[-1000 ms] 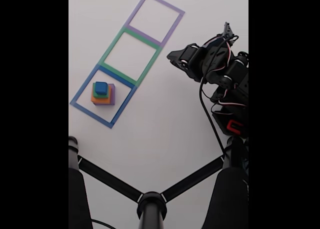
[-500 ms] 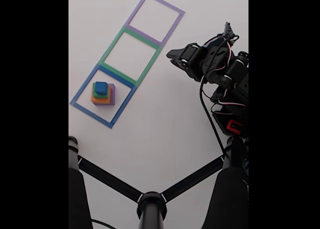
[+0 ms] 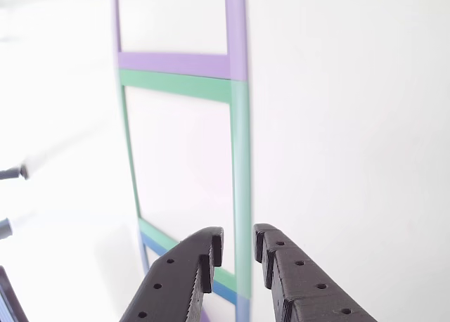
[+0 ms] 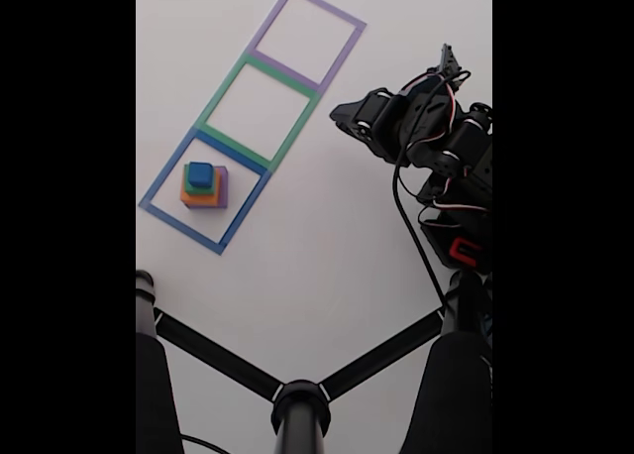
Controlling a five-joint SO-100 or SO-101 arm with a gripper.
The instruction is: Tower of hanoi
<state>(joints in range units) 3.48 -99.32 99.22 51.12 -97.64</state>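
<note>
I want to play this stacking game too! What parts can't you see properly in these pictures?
- The purple block and orange block, fixed view: mostly covered by the green block and blue cube stacked on top.
- The gripper, other view: cut off by the bottom edge; its fingertips stand slightly apart, holding nothing.
- The blue taped square, other view: mostly hidden behind the gripper.
- The arm, fixed view: partly cut off by the black band at the right.
</note>
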